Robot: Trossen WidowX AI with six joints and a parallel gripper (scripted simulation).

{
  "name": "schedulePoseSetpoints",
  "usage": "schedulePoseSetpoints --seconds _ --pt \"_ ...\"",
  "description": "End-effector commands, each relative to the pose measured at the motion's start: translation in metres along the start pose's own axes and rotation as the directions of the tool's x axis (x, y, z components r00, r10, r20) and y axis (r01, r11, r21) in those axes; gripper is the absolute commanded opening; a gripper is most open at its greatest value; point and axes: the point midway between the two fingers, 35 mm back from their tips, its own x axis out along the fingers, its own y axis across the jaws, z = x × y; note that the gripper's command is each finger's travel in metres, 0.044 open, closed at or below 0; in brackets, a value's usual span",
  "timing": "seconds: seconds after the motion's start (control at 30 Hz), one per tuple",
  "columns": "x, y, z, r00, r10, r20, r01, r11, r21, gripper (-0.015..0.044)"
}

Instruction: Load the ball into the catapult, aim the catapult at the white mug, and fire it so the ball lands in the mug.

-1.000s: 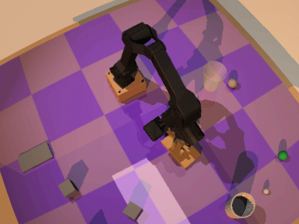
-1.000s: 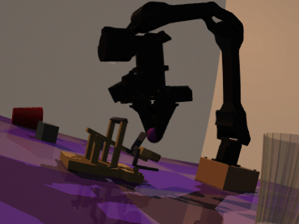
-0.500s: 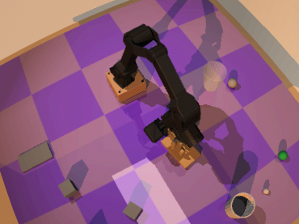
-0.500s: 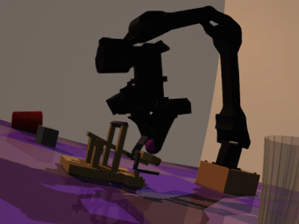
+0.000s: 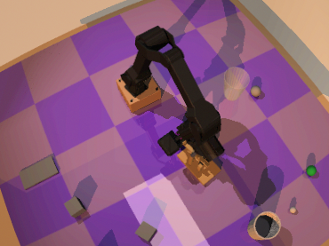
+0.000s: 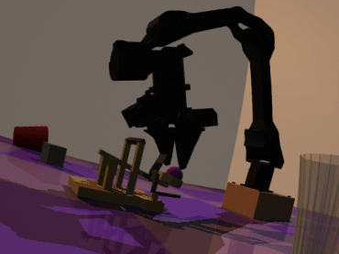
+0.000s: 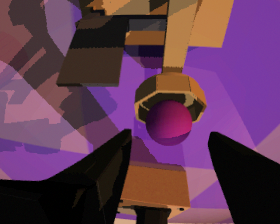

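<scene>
The wooden catapult (image 5: 205, 173) (image 6: 98, 193) (image 7: 212, 30) stands below my gripper. The magenta ball (image 6: 174, 172) (image 7: 169, 122) is at the mouth of the catapult's cup (image 6: 173, 181) (image 7: 170, 82), overlapping its near rim in the wrist view; whether it rests fully inside I cannot tell. My gripper (image 6: 176, 164) (image 7: 170, 136) is open just above the ball, with a fingertip on either side and a gap to each. The top view hides the ball and fingers under the arm. A pale mug (image 5: 264, 226) with a dark inside, apparently the white mug, stands upright at the lower right.
A clear ribbed cup (image 5: 236, 83) (image 6: 321, 203) stands near a tan ball (image 5: 255, 91). A green ball (image 5: 311, 170) and small pale ball (image 5: 292, 210) lie right. Grey blocks (image 5: 75, 206) (image 6: 54, 154) and a slab (image 5: 39, 171) lie apart. A red cup (image 6: 30, 137) is far left.
</scene>
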Motion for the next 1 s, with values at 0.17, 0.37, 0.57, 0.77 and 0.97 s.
schedulePoseSetpoints --seconds 0.17,0.37,0.57,0.77,0.97 --pt "-0.1 0.0 -0.039 0.993 -0.007 0.114 0.006 1.0 0.001 0.044" --pt "-0.1 -0.001 0.009 0.976 -0.011 0.219 0.009 1.0 0.009 0.044" --pt "-0.135 -0.003 0.068 0.91 -0.023 0.414 0.019 1.0 0.015 0.044" --pt "-0.176 -0.004 0.122 0.806 -0.032 0.591 0.025 0.999 0.021 0.044" --pt "-0.221 -0.004 0.169 0.668 -0.039 0.744 0.025 0.999 0.029 0.044"
